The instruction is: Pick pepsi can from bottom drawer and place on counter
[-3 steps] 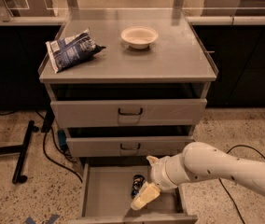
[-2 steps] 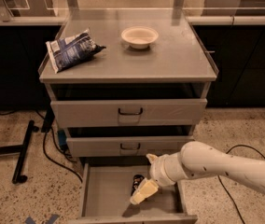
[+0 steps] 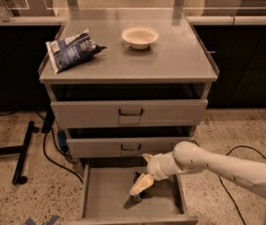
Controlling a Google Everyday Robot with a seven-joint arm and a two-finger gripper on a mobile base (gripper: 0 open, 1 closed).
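The bottom drawer (image 3: 106, 197) is pulled open at the foot of the grey cabinet. The pepsi can (image 3: 136, 177), small and dark, lies on the drawer floor near the middle, partly hidden by my gripper. My gripper (image 3: 140, 185), cream-coloured, is down inside the drawer, right over the can. The white arm reaches in from the lower right. The counter (image 3: 175, 60) is the flat grey top of the cabinet, above the three drawers.
A blue-and-white chip bag (image 3: 70, 49) lies on the counter's left side and a pale bowl (image 3: 139, 35) stands near its back middle. The two upper drawers (image 3: 130, 112) are slightly ajar. A black stand leg (image 3: 23, 151) and cables lie on the floor to the left.
My gripper has moved a little to the left inside the drawer, closer over the can. The can and everything else stay put.
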